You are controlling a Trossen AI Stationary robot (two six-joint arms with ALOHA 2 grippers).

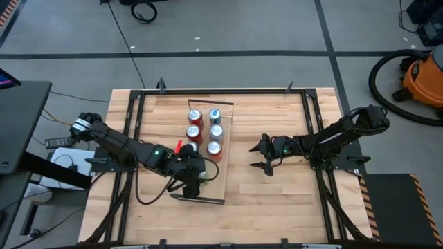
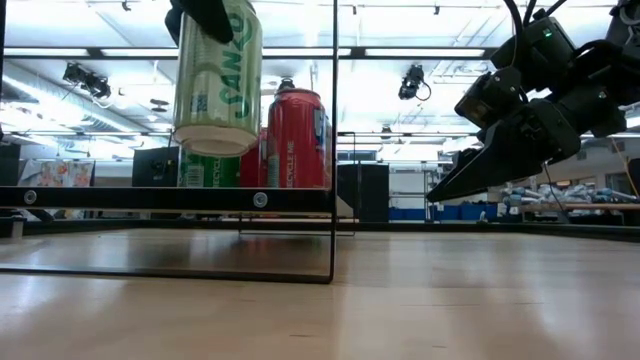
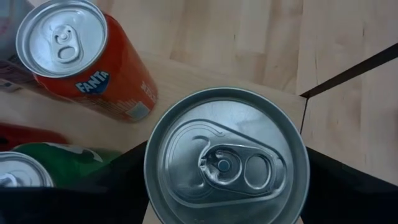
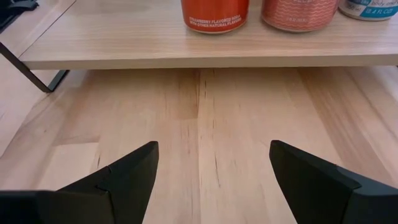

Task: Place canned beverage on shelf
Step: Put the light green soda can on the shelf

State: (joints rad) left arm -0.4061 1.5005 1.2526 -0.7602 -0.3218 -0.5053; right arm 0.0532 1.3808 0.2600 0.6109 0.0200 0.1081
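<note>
I am holding a green can [image 2: 217, 75] in the left gripper [image 1: 192, 171], its fingers clamped on the can's sides, above the near end of the shelf [image 1: 225, 149]. In the low view the can's base is hanging clear of the plank, so the placement is not yet done. Six cans [image 1: 205, 131] are already standing in two rows at the shelf's far end; an orange Fanta can [image 3: 87, 59] is showing just beside the held one in the left wrist view. I judge the task as mostly carried out for this can: lowering and release are remaining. The right gripper [image 1: 266, 155] is waiting over the tabletop [image 1: 277, 200] right of the shelf, fingers apart.
</note>
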